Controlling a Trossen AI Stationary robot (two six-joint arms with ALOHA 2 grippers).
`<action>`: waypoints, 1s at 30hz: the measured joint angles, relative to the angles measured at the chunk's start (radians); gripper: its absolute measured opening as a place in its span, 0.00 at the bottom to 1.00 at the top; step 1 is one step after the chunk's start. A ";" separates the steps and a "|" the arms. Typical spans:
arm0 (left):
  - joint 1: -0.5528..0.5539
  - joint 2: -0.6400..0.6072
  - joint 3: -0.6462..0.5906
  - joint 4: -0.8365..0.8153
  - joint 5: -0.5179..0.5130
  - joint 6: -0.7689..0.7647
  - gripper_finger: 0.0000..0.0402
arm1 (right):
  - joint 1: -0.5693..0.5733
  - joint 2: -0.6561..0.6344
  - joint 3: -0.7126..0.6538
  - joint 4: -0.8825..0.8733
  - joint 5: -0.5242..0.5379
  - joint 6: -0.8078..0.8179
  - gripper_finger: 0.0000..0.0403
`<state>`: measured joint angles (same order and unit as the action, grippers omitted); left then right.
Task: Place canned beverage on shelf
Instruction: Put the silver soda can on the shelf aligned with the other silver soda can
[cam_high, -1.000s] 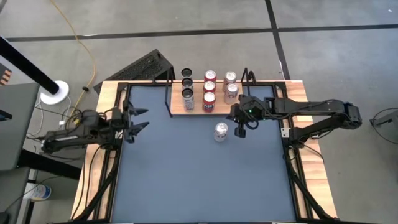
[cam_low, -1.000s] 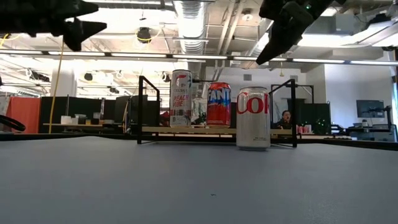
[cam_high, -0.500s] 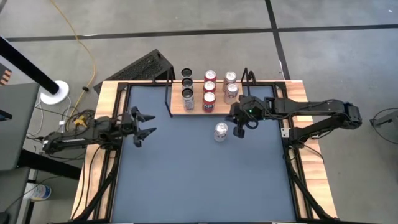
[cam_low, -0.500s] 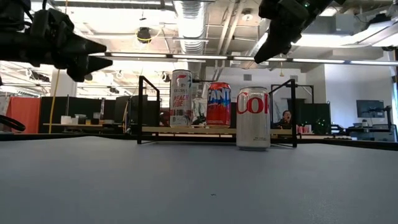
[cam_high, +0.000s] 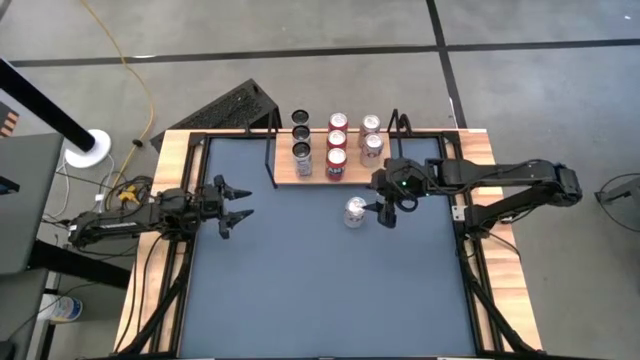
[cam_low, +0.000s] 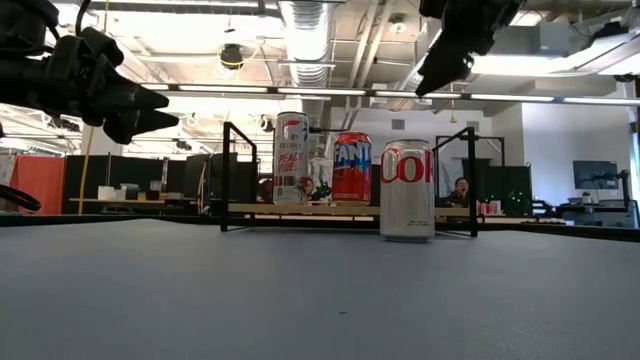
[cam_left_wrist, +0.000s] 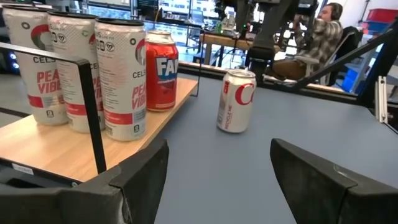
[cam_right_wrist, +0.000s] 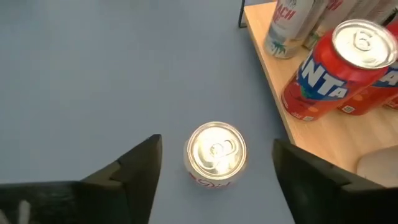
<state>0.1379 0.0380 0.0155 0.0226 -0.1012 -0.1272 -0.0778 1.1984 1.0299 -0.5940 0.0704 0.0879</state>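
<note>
Right tool (cam_high: 386, 214) hangs spread above the silver can (cam_high: 355, 211) beside shelf (cam_high: 285, 175)

Looking down past the right gripper (cam_right_wrist: 214, 171), its jaws stand spread wide with nothing between them. Below, a silver-topped can (cam_right_wrist: 216, 154) stands upright on the blue table (cam_right_wrist: 112, 74), apart from the shelf (cam_right_wrist: 323, 140). On that light-wood board stand a red Fanta can (cam_right_wrist: 336, 68) and a pale can (cam_right_wrist: 292, 25) beside it.

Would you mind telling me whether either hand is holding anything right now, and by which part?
Nothing is held. The right hand hangs open above the silver can on the table; the left hand is open and empty.
</note>
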 joint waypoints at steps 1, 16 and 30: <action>0.000 0.000 0.000 -0.001 0.000 0.000 0.67 | 0.000 0.000 0.011 -0.010 -0.001 0.012 0.72; 0.000 0.001 0.002 -0.006 0.000 0.000 0.67 | -0.044 0.341 0.272 -0.322 -0.073 0.036 0.78; 0.000 0.001 0.003 -0.007 0.000 -0.001 0.67 | -0.043 0.460 0.374 -0.390 -0.076 0.061 0.78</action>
<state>0.1379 0.0387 0.0181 0.0154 -0.1011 -0.1280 -0.1204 1.6585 1.4040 -0.9840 -0.0059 0.1485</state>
